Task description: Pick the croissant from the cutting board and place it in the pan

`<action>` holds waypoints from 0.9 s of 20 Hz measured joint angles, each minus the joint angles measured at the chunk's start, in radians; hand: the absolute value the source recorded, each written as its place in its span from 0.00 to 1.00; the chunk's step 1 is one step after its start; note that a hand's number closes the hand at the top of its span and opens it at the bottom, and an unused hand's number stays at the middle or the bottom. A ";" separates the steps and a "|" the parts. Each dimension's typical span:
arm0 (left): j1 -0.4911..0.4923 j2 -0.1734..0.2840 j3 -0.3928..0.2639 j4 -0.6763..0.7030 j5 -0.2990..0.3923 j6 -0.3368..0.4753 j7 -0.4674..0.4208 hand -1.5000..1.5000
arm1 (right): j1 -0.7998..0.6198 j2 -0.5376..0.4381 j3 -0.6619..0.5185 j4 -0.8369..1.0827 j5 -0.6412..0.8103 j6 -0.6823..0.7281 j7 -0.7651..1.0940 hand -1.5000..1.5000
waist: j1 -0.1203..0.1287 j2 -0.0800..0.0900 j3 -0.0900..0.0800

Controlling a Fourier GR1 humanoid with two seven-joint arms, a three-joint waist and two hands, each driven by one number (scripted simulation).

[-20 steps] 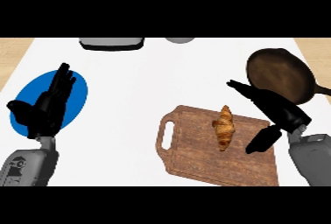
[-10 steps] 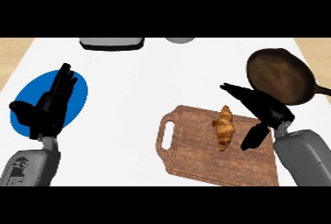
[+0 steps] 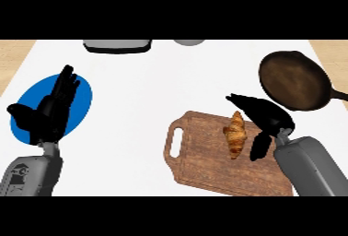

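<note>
The croissant [image 3: 235, 135] lies on the board [image 3: 204, 159], left of the pan [image 3: 293, 80]. The right hand [image 3: 266, 120] hovers just right of it, open, holding nothing; it should close around the croissant's middle. Left hand [image 3: 48, 113] rests open

We look down on a white desk [image 3: 170, 83] under even light; at its far corners we see strips of pale wooden floor [image 3: 15, 48].

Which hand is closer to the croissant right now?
Right. The right hand is open just beside the croissant over the cutting board; the left hand rests far off over the blue plate.
</note>
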 measured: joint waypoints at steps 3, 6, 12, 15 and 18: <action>-0.010 -0.006 0.002 0.010 -0.014 0.000 0.001 0.50 | -0.023 0.038 -0.003 0.071 0.039 -0.020 -0.023 0.00 | 0.001 0.001 0.000; -0.024 -0.007 0.017 0.039 -0.014 -0.011 -0.016 0.50 | -0.041 0.068 -0.008 0.108 0.074 -0.020 -0.032 0.00 | 0.000 0.001 0.000; -0.001 -0.020 0.018 0.005 -0.022 -0.016 -0.004 0.50 | -0.063 0.076 -0.027 0.210 0.142 -0.035 -0.087 0.00 | 0.002 0.000 0.000; 0.013 -0.028 0.012 -0.024 -0.033 -0.014 0.007 0.50 | -0.064 0.084 -0.033 0.228 0.165 -0.018 -0.097 0.00 | 0.001 0.000 0.000; 0.013 -0.019 0.032 -0.004 -0.025 -0.033 -0.009 0.50 | -0.045 0.111 -0.025 0.247 0.189 -0.033 -0.103 0.00 | 0.000 0.000 0.000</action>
